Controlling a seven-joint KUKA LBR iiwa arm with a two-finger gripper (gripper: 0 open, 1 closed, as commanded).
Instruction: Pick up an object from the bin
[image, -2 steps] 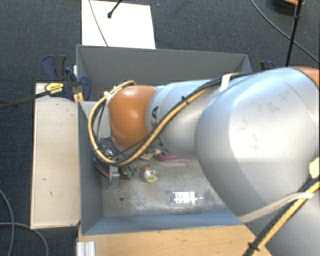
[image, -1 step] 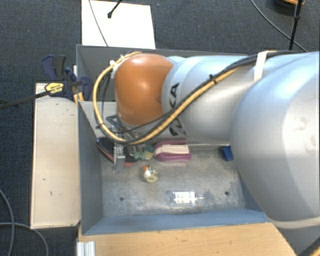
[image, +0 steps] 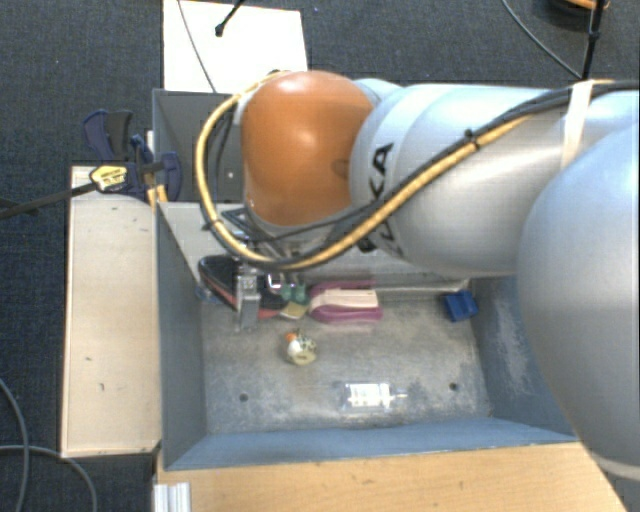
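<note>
Hanging at 10 o'clock in the bin (image: 182, 350), the gripper (image: 248, 298), spread or pressed together I cannot tell, seems to have lifted nothing yet; the pink-purple thing (image: 345, 303) lies at its 3 o'clock.

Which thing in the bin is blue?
The small block toward the view's right; the long thing is purple-pink, the packet clear.

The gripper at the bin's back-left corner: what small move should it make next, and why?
Probably a short shift toward the near side, over the small round yellowish thing. The gripper hangs in a crowded cluster by the back wall, beside a purple-pink object and a dark thing. The round thing lies alone on the bare bin floor, so it is likely an easier pick.
</note>
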